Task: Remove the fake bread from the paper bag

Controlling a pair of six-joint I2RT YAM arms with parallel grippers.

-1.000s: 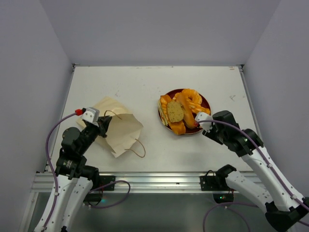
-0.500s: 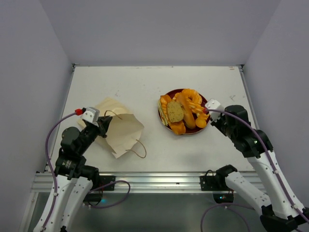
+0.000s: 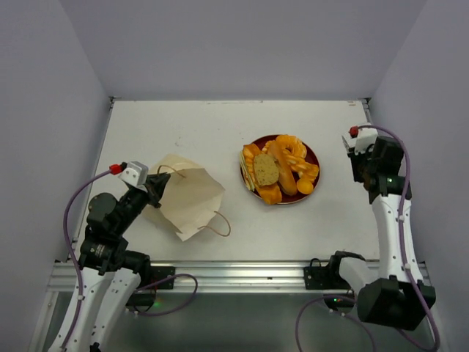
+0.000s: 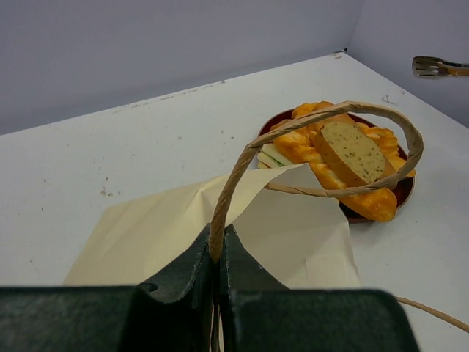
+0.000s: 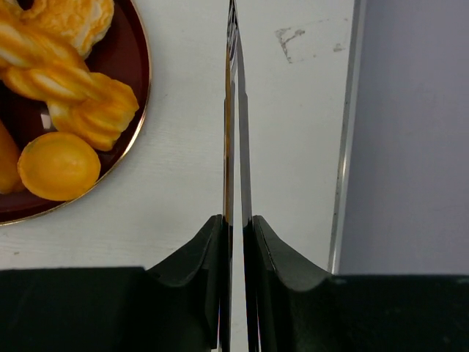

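Note:
The paper bag (image 3: pixel 189 198) stands open on the table's left side; it also shows in the left wrist view (image 4: pixel 168 220). My left gripper (image 3: pixel 156 187) is shut on one brown loop handle (image 4: pixel 234 176) of the bag. The fake bread (image 3: pixel 278 167) is piled on a red plate (image 3: pixel 314 158) at mid-table, and shows in the left wrist view (image 4: pixel 344 154) and the right wrist view (image 5: pixel 66 88). My right gripper (image 3: pixel 366 150) is to the right of the plate, shut on thin metal tongs (image 5: pixel 232 110) that carry nothing.
The table's right edge rail (image 5: pixel 344 147) runs close beside my right gripper, with the grey wall behind it. The bag's second handle (image 3: pixel 216 227) sticks out toward the front. The tongs' tips show in the left wrist view (image 4: pixel 436 67).
My right arm has swung from the plate's near-right edge up to the table's right side. The bag has shifted slightly right under my left gripper's hold.

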